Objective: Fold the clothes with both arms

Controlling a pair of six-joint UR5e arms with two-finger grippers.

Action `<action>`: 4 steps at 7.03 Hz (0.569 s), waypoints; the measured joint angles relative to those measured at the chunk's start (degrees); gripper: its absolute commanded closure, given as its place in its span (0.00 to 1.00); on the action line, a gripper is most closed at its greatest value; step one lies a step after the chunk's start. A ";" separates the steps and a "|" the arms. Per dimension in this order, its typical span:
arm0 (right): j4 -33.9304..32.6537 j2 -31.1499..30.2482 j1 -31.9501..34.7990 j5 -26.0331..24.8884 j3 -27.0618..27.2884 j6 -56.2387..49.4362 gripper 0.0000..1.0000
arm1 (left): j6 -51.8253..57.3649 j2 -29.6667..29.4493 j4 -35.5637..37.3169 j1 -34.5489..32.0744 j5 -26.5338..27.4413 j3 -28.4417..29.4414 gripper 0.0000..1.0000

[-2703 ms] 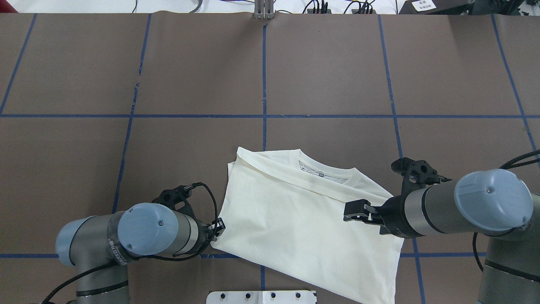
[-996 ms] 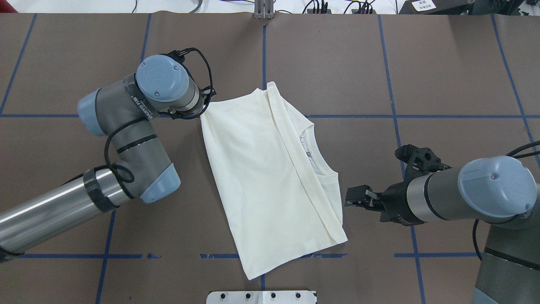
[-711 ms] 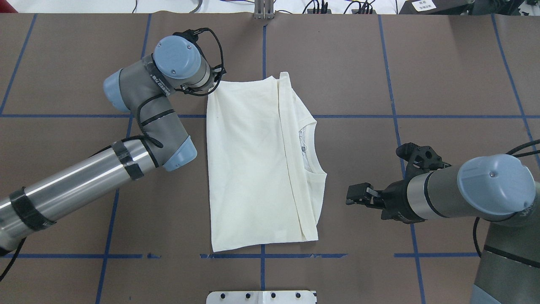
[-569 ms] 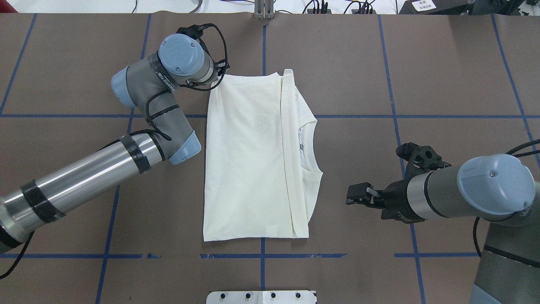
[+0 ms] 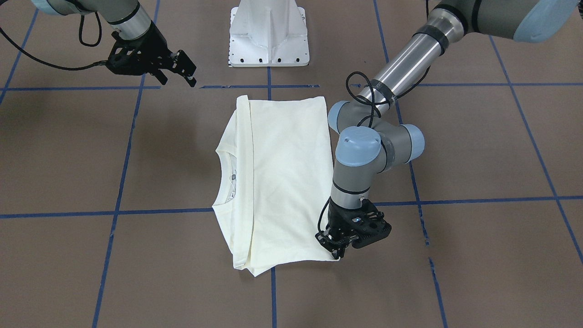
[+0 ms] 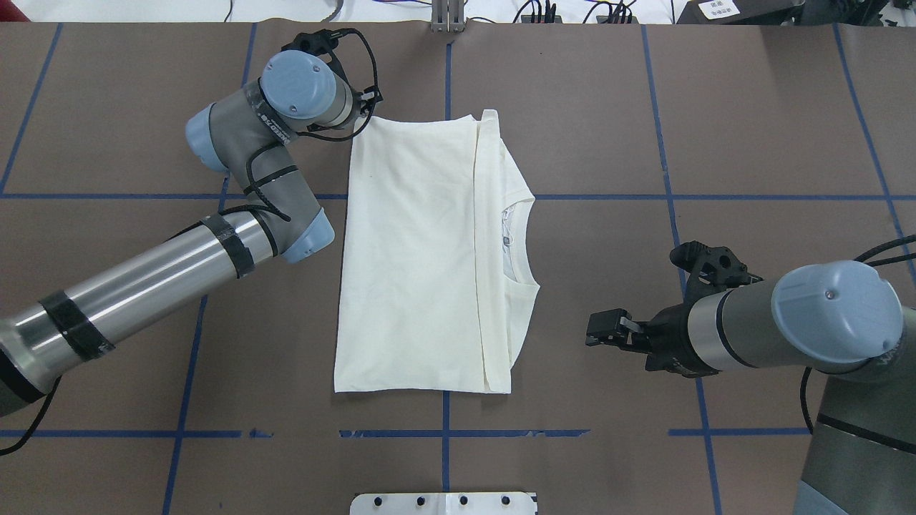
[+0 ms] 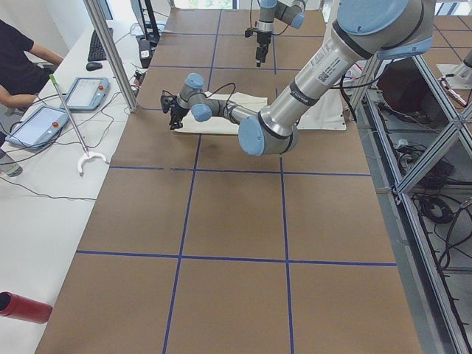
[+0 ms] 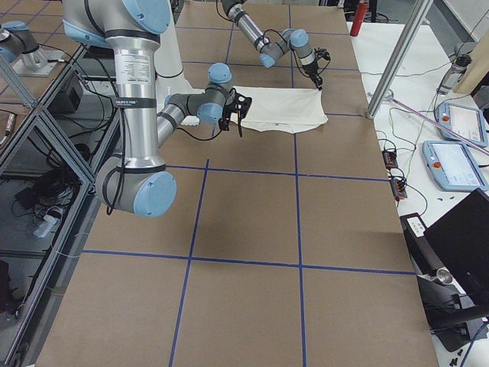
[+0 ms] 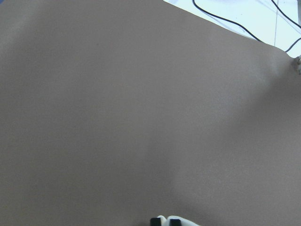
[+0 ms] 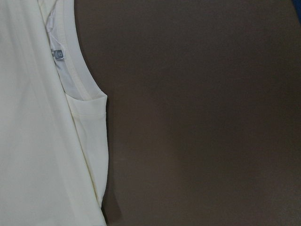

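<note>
The cream shirt (image 6: 422, 257) lies folded, plain side up, in a tall rectangle on the brown table, its collar and label (image 6: 509, 239) towards my right arm. It also shows in the front view (image 5: 278, 182). My left gripper (image 6: 365, 114) is shut on the shirt's far left corner, low over the table; the front view (image 5: 334, 249) shows it pinching that corner. My right gripper (image 6: 594, 332) is open and empty, hovering beside the shirt's right edge and apart from it. It also shows in the front view (image 5: 187, 73). The right wrist view shows the collar side of the shirt (image 10: 37, 141).
The white pedestal base (image 6: 444, 503) sits at the near edge, just on the near side of the shirt. Blue tape lines (image 6: 644, 197) grid the brown table. A metal post (image 6: 448, 18) and cables stand at the far edge. Tablets and an operator (image 7: 22, 59) are beyond the far side.
My left gripper has dragged the shirt's corner from the near left to the far side, turning the shirt a quarter turn until it lies straight. My right gripper, earlier over the shirt, stands off it.
</note>
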 measured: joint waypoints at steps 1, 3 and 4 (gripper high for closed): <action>-0.29 1.07 -0.08 -0.83 -1.19 -0.27 0.00 | 1.63 2.33 0.37 -1.88 -3.77 -3.48 0.00; -3.13 5.61 -0.44 -2.59 -4.99 -2.79 0.00 | 4.03 11.84 4.60 -3.75 -12.19 -19.17 0.00; -8.61 9.73 -1.03 -3.77 -6.48 -5.85 0.00 | 4.88 16.26 9.78 -3.44 -13.87 -29.11 0.00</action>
